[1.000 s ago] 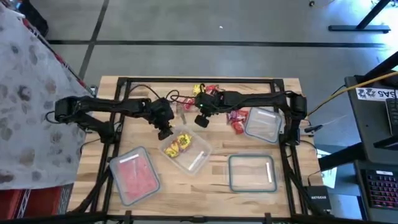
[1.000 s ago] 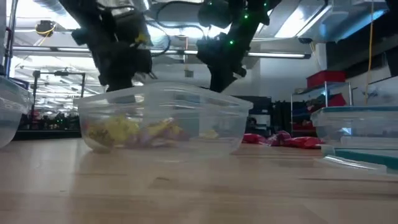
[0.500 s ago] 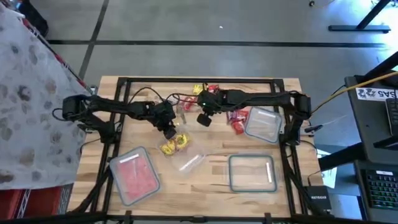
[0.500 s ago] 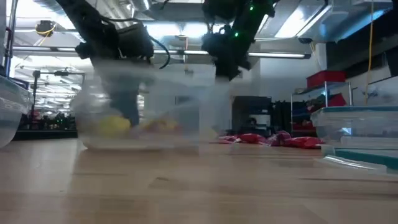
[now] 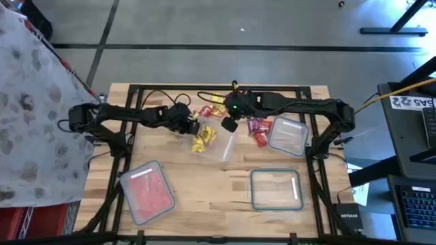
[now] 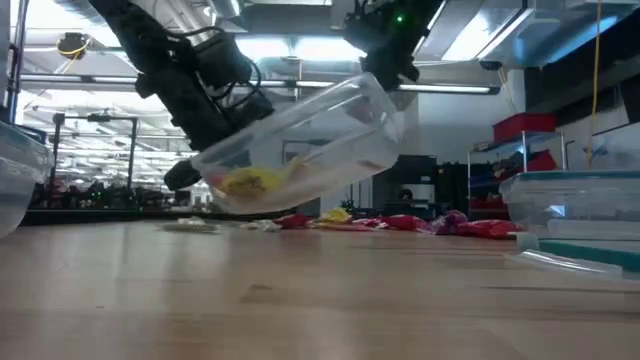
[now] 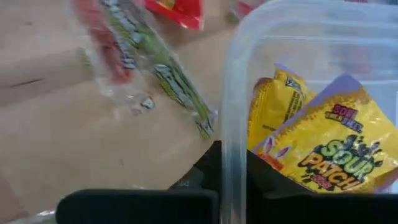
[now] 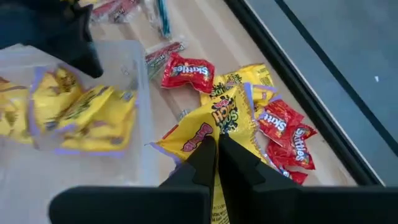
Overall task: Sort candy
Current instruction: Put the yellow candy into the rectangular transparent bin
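Candy (image 8: pixel 217 118): shiny yellow and red packets

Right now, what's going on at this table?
Two robot arms are sorting candy. The left gripper clamps its fingers on the wall of a clear container of yellow candy, held tilted off the table. The right gripper pinches a yellow packet in the loose pile at the far edge. Another container holds red candy.

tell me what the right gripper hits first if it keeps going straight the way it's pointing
Most likely the loose packets just past the yellow Sour Patch packet pinched in the right gripper, whose fingers look shut; red Skittles packets lie beyond it. How high the gripper rides above the table is unclear.
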You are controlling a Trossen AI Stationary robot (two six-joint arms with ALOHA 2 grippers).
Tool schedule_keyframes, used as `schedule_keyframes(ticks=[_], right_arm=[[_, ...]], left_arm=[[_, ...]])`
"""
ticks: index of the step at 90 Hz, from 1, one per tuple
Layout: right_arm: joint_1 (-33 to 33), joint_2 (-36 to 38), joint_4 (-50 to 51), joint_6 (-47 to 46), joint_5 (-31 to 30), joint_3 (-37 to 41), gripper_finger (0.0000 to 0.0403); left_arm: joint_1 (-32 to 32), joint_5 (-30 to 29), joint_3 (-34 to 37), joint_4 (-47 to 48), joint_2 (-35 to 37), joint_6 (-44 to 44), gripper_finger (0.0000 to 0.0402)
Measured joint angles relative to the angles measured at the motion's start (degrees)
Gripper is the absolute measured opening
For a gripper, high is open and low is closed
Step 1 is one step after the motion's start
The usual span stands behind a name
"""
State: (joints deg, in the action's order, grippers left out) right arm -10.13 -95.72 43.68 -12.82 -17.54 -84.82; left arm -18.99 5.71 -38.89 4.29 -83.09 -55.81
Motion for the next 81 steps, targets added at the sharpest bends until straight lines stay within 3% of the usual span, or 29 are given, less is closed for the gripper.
schedule_keyframes(ticks=[25,65,81], right_arm=[[0.02,0.0,0.17,-0.28,0.11,0.0,0.0],[0.04,0.0,-0.31,-0.39,0.17,0.0,0.0],[0.04,0.0,-0.31,-0.4,0.17,0.0,0.0]], left_arm=[[2.18,3.78,0.0,0.51,0.02,-7.97,0.0004],[2.54,5.15,-0.02,1.1,0.07,-5.49,0.0005],[2.8,5.97,-0.07,1.1,0.09,-3.43,0.0061]])
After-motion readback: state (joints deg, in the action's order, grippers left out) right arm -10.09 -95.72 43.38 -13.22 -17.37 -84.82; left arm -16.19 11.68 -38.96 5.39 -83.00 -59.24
